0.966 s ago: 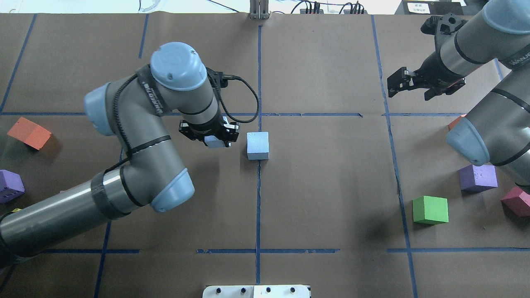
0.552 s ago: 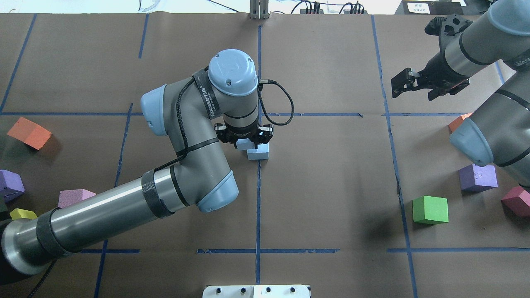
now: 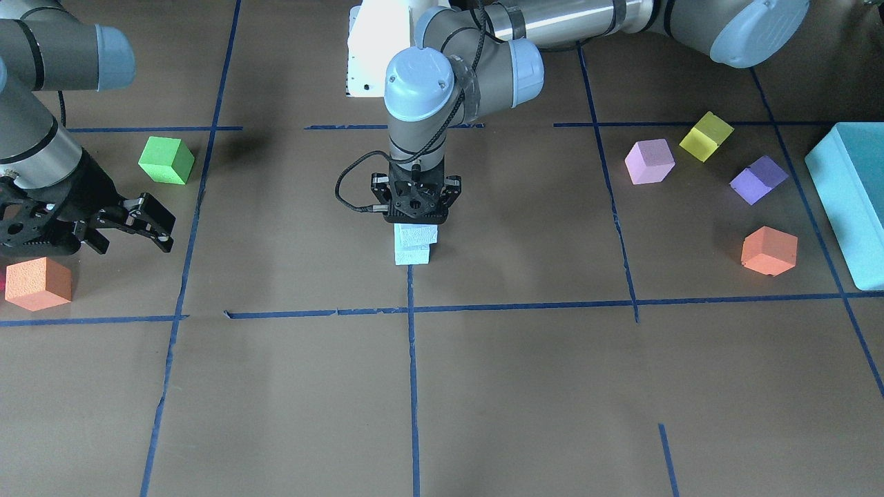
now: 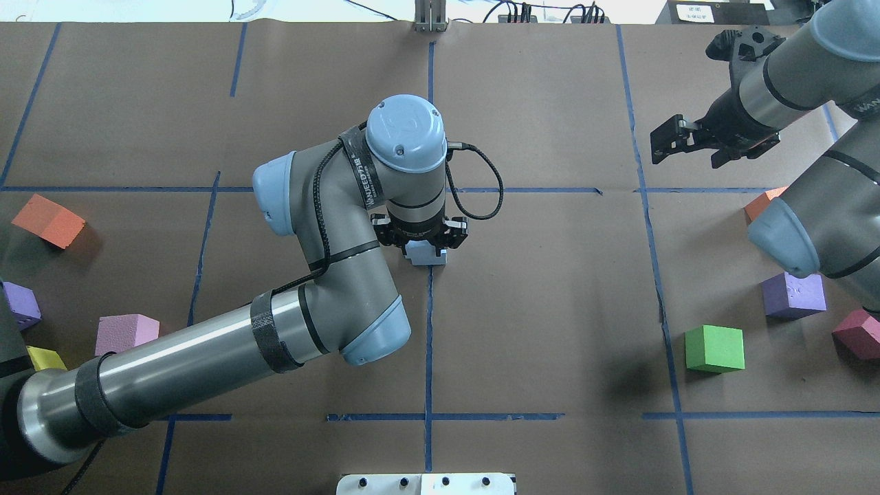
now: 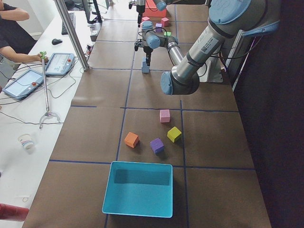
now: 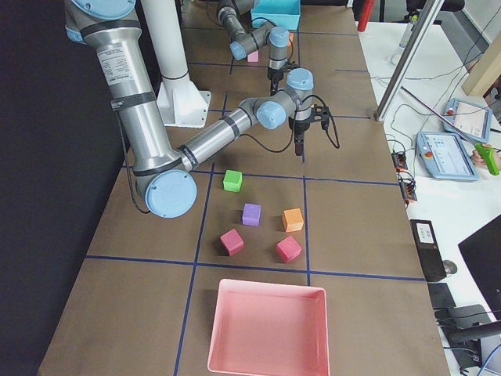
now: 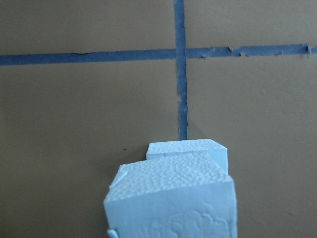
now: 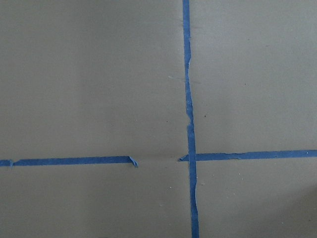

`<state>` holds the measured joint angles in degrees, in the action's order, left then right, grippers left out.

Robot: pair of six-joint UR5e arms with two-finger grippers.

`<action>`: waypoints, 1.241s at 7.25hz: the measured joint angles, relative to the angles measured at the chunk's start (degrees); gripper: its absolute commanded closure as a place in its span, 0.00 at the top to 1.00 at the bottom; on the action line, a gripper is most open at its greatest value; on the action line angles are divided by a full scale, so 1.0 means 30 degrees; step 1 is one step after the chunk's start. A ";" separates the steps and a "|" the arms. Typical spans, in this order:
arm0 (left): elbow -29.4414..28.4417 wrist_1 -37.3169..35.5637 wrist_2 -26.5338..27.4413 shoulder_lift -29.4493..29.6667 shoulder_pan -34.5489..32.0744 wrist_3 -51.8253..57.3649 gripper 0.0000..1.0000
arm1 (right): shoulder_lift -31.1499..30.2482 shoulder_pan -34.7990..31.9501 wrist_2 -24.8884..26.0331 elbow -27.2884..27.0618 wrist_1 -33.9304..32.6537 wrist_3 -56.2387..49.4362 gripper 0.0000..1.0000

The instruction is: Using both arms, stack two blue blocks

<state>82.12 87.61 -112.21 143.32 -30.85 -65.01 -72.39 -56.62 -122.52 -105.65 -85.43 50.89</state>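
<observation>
My left gripper (image 3: 415, 222) is shut on one pale blue block (image 3: 416, 235) and holds it right over the second blue block (image 3: 412, 256) at the table's centre. The upper block sits slightly askew on the lower one; I cannot tell whether they touch. In the left wrist view the held block (image 7: 173, 198) fills the bottom and the lower block (image 7: 198, 148) peeks out beyond it. From overhead the left gripper (image 4: 421, 242) hides most of the blocks (image 4: 427, 256). My right gripper (image 4: 687, 155) is open and empty, far off at the back right, at the left edge in the front view (image 3: 168, 231).
An orange cube (image 4: 48, 220), a pink cube (image 4: 124, 332), a yellow one (image 4: 45, 357) and a purple one (image 4: 20, 306) lie at the left. Green (image 4: 715, 348), purple (image 4: 794, 294) and maroon (image 4: 858, 333) cubes lie at the right. A teal box (image 3: 849, 200) stands at the left end, a pink tray (image 6: 270, 329) at the right end.
My left arm has carried its blue block rightward from beside the other blue block to directly over it, and lowered it. The right gripper has barely moved.
</observation>
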 measured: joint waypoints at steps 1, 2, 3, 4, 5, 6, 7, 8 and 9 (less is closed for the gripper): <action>-0.0016 0.0019 -0.0006 0.0068 0.0015 0.0018 0.23 | -0.0015 0.0005 0.0000 0.0000 0.0001 0.0018 1.00; -0.0028 0.0044 -0.0008 0.0139 0.0023 0.0035 0.23 | -0.0054 0.0006 0.0006 0.0025 0.0001 0.0012 1.00; -0.0054 0.0138 -0.0002 0.0159 0.0027 0.0227 0.23 | -0.0097 0.0006 0.0020 0.0044 0.0001 0.0005 1.00; -0.0076 0.0272 0.0010 0.0123 0.0027 0.0669 0.24 | -0.0114 0.0006 0.0026 0.0047 0.0001 0.0008 1.00; -0.0098 0.0345 0.0017 0.0057 0.0028 0.1052 0.24 | -0.0133 0.0007 0.0028 0.0047 0.0001 0.0029 1.00; -0.0113 0.0372 0.0019 0.0038 0.0028 0.1186 0.24 | -0.0145 0.0019 0.0029 0.0053 0.0001 0.0047 1.00; -0.0120 0.0398 0.0020 0.0037 0.0040 0.1204 0.25 | -0.0152 0.0021 0.0029 0.0059 0.0001 0.0055 1.00; -0.0135 0.0425 0.0020 0.0038 0.0069 0.1205 0.25 | -0.0156 0.0020 0.0029 0.0071 0.0001 0.0058 1.00; -0.0173 0.0437 0.0020 0.0037 0.0097 0.1213 0.26 | -0.0157 0.0027 0.0029 0.0081 0.0001 0.0068 1.00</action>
<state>81.60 88.92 -112.15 143.43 -30.56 -61.37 -72.86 -56.54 -122.43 -105.41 -85.43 51.09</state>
